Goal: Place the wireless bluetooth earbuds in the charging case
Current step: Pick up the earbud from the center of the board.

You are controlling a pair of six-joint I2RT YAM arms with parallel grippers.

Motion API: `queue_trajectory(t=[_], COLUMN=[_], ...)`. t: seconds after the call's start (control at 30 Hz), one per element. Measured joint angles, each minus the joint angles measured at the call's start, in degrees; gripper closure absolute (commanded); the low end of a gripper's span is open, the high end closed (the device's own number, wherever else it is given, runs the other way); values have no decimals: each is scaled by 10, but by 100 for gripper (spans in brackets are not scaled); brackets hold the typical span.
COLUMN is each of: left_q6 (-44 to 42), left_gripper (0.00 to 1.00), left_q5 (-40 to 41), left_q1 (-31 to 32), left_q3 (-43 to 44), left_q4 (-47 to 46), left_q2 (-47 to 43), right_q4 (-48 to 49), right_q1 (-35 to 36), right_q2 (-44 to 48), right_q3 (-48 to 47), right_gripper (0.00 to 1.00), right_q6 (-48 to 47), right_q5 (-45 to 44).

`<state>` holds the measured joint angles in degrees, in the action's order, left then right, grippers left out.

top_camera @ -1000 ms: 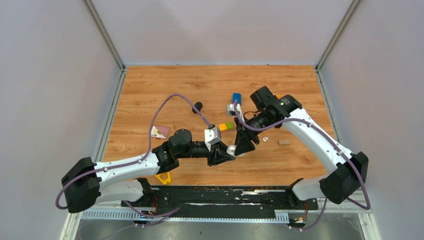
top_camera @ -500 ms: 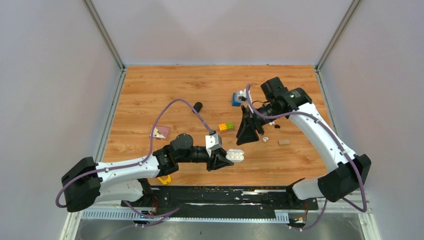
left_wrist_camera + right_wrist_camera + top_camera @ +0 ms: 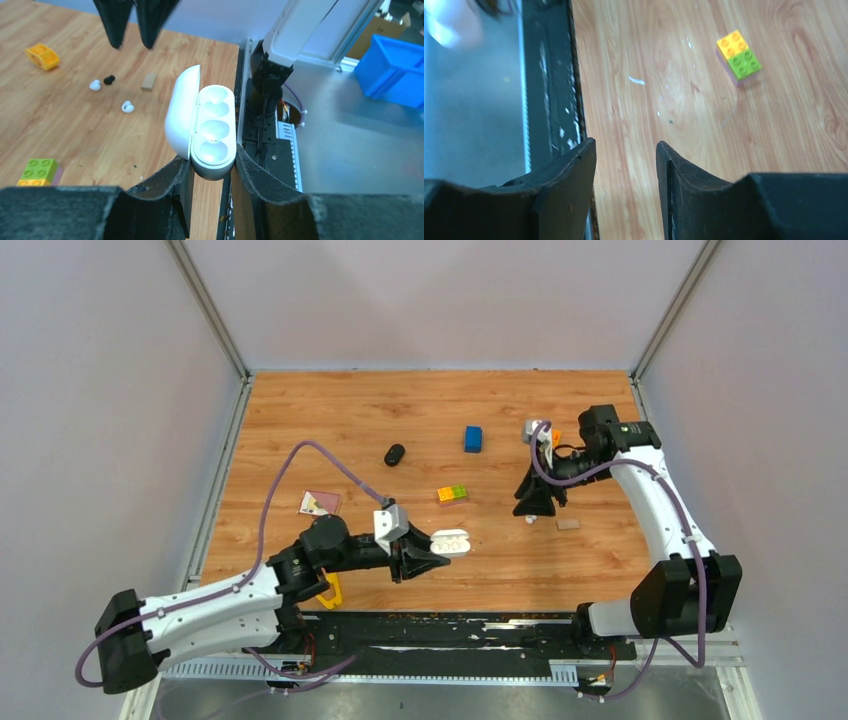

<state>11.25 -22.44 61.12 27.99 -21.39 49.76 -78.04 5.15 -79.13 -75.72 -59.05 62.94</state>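
Observation:
My left gripper (image 3: 432,552) is shut on the white charging case (image 3: 451,540) and holds it above the near table; in the left wrist view (image 3: 212,165) the case (image 3: 214,125) is open, lid to the left, its sockets empty. Two white earbuds (image 3: 95,85) (image 3: 127,106) and one black earbud (image 3: 109,79) lie on the wood beyond it. One white earbud (image 3: 531,519) shows in the top view just below my right gripper (image 3: 535,508). That gripper is open and empty (image 3: 626,150). A second black earbud is not visible.
A tan block (image 3: 568,524) lies next to the earbuds. A yellow-green brick (image 3: 452,493), a blue brick (image 3: 473,438), a black oval object (image 3: 394,454) and a pink card (image 3: 320,503) lie on the table. A yellow piece (image 3: 328,592) sits at the near edge.
My left gripper has drawn back to the left with the case. My right gripper has swung right, away from the case, and now hangs over the earbuds.

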Motion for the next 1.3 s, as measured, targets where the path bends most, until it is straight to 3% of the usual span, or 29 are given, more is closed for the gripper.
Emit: queue_trajectory(t=[0.13,0.3,0.4,0.63,0.9,1.3], left_q6=[20,35,41,43,43,40], left_gripper=[100,100,100,100,100,100], left_q5=[23,48,61,71,80,90], left_q1=[0,0,0,0,0,0], left_q3=[-31,-66,-81,-83,-83,-82], left_q4=[4,20,32,56,77,102], left_q2=[-76,-123,-136,-152,-179,-201], right_q4=[-18,-42,-33,15,52,90], right_q1=[3,13,18,18,45,86], right_q2=[0,-52,-107,-177,-264,-319], right_q3=[27,-17,-23,-1,-52,-58], right_gripper=[55,66,60,57,67,65], right_q6=[-118,-223,-253,-280,-279,-282], right_q5=[-60,-151,-212,-296,-353,-430])
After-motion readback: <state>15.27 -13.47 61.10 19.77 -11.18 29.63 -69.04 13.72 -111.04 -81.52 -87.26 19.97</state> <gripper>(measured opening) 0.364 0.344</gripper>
